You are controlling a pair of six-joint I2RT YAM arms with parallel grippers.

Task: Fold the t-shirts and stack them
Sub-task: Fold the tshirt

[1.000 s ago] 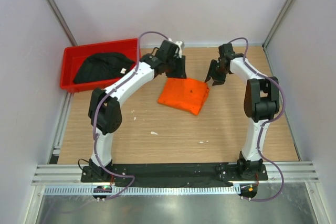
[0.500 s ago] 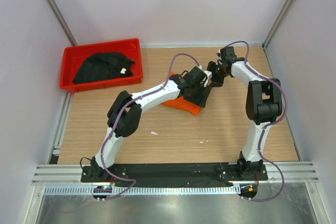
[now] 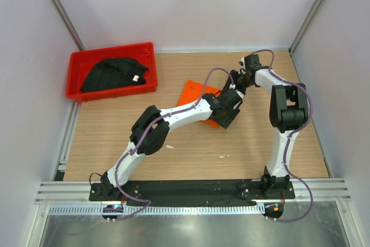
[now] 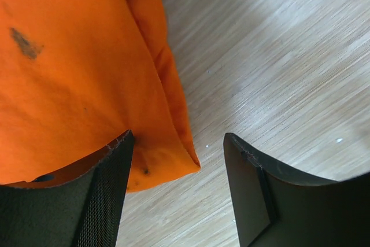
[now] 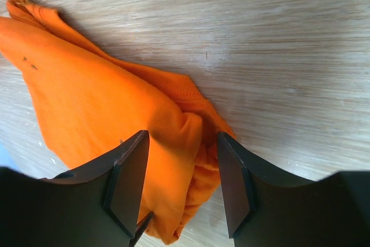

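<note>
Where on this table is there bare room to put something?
The table is bare between the red bin and the left arm, and in front between it and the right arm. Crowded mid-table, where left claw and right claw meet over the orange t-shirt.

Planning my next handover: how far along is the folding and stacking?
Done: the orange t-shirt lies roughly folded on the table. In hand: the left gripper is open at its corner, and the right gripper is open astride a bunched edge. Left: the black t-shirt lies unfolded in the red bin; nothing is stacked.
</note>
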